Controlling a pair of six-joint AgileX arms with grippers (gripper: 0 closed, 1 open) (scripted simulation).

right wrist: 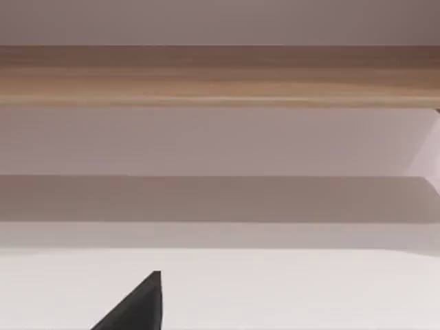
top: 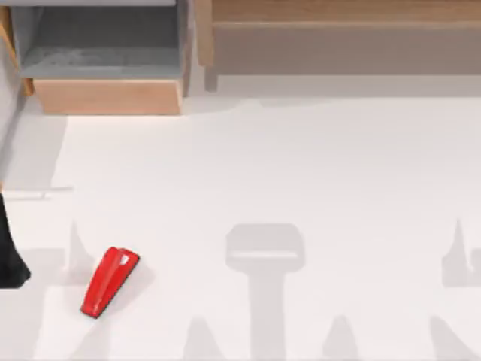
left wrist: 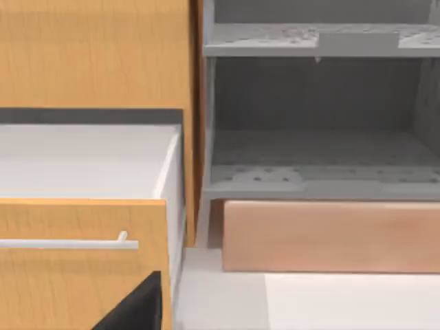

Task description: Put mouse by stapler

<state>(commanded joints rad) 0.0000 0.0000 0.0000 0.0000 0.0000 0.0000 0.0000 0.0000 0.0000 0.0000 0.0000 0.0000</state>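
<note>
One stapler (top: 110, 282) lies at seven o'clock on the surface (top: 301, 165), left free for approach; hand states cannot be told.

The small red wedge-shaped stapler (top: 110, 281) looks glossy, like smooth plastic. The white table (top: 301, 173) is matt. The light wooden drawer front (left wrist: 75, 268) carries a thin metal handle (left wrist: 69, 243).

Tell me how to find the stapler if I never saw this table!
Start at the white table in the top view and go to its near left corner. The stapler lies flat there, apart from the wooden shelf unit at the back. It is a glossy red wedge with a small white mark.
</note>
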